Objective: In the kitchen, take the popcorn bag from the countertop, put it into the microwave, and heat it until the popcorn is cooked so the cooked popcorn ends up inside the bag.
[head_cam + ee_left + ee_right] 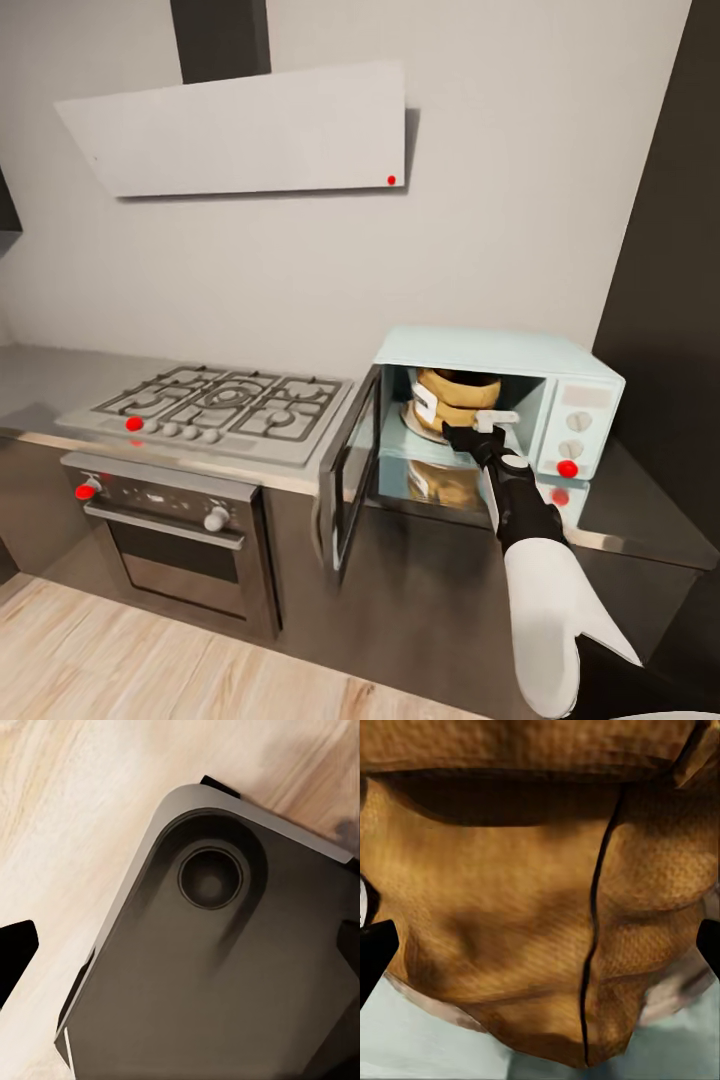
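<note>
The pale mint-blue microwave (500, 355) stands on the grey countertop (640, 520) with its dark glass door (350, 470) swung open to the left. Inside it, the tan-brown popcorn bag (450, 395) sits upright on the round plate, white label facing left. My right gripper (482, 428) reaches into the opening, right at the bag's front. In the right wrist view the bag (540, 907) is very close, and the right gripper (540, 952) is open, its dark fingertips (375, 952) wide apart on either side. My left gripper (180, 952) is open and empty over the floor.
A gas hob (220, 400) and a built-in oven (170, 540) with red knobs lie left of the open door. A hood (250, 130) hangs above. A dark tall cabinet (670, 250) flanks the microwave's right. Below the left gripper are my dark base (210, 967) and wooden floor (67, 810).
</note>
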Robot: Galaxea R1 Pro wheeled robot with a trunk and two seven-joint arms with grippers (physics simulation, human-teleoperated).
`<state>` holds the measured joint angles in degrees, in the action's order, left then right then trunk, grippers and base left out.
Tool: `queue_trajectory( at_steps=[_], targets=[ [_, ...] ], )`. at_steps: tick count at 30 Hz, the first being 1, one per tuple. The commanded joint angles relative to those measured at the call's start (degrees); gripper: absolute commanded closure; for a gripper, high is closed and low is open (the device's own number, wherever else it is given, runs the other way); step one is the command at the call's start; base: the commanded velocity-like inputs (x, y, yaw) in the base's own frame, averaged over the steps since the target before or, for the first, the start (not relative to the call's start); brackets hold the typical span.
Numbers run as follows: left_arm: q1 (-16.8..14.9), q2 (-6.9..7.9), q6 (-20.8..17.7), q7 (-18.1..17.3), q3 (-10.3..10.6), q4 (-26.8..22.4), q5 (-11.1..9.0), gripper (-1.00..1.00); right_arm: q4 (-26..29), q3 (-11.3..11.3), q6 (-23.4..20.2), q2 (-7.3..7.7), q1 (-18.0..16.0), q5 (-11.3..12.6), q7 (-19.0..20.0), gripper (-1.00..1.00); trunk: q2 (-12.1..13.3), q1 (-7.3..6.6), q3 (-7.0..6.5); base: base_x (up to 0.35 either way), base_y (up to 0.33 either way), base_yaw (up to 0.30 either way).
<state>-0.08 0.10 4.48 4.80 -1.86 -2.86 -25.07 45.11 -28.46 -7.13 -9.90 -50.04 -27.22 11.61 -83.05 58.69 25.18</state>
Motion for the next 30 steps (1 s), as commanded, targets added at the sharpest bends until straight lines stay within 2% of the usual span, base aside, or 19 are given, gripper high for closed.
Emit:
queue_trajectory(
  at_steps=[1,9,18,21,23,25,26,27,28,30],
  targets=[
    [-0.01,-0.01,0.09,0.11,-0.17,-0.04,0.02,-1.00,0.15,-0.37,-0.13,-0.10,-0.06,-0.56,0.49,-1.00,-0.03,0.03,0.06,0.319,0.000,0.000],
    [-0.01,-0.13,0.23,0.07,-0.27,-0.04,0.06,-1.00,0.15,-0.37,-0.17,-0.10,-0.06,-0.58,0.60,-1.00,-0.03,0.03,0.06,0.069,0.000,0.000],
    [-0.01,-0.18,0.27,0.12,-0.34,-0.04,0.11,-1.00,0.94,-0.38,-1.43,-0.10,-0.06,-0.62,1.53,-1.00,-0.03,0.03,0.06,-0.314,0.000,0.000],
    [-0.01,-0.18,0.27,0.12,-0.34,-0.04,0.11,-1.00,2.17,-0.38,-2.51,-0.10,-0.05,-0.64,3.71,-1.00,-0.03,0.03,0.06,-0.334,0.000,0.000],
    [-0.01,-0.18,0.27,0.12,-0.34,-0.04,0.11,-1.00,4.78,-0.43,-8.18,-0.10,-0.04,-0.69,8.95,-1.00,-0.03,0.03,0.06,-0.334,0.000,0.000],
    [-0.01,-0.18,0.27,0.12,-0.34,-0.04,0.11,-1.00,8.50,-0.51,-16.62,-0.10,-0.05,-0.96,17.89,-1.00,-0.03,0.03,0.06,-0.334,0.000,0.000],
    [-0.01,-0.20,0.27,0.12,-0.34,-0.04,0.11,-1.00,11.07,-0.53,-21.53,-0.10,-0.05,-1.24,24.10,-1.00,-0.03,0.03,0.06,-0.334,0.000,0.000],
    [-0.01,-0.19,0.27,0.12,-0.34,-0.04,0.11,-1.00,12.55,-0.53,-24.41,-0.10,-0.05,-1.38,27.96,-1.00,-0.03,0.03,0.06,-0.334,0.000,0.000],
    [-0.01,-0.19,0.27,0.12,-0.34,-0.04,0.11,-1.00,14.38,-0.47,-29.13,0.46,-0.04,-1.54,34.24,-1.00,-0.03,0.03,0.06,-0.334,0.000,0.000],
    [-0.01,-0.19,0.27,0.12,-0.34,-0.04,0.11,-1.00,15.39,-0.15,-33.62,3.54,-0.04,-1.48,38.67,-1.00,-0.03,0.03,0.06,-0.334,0.000,0.000]
  ],
)
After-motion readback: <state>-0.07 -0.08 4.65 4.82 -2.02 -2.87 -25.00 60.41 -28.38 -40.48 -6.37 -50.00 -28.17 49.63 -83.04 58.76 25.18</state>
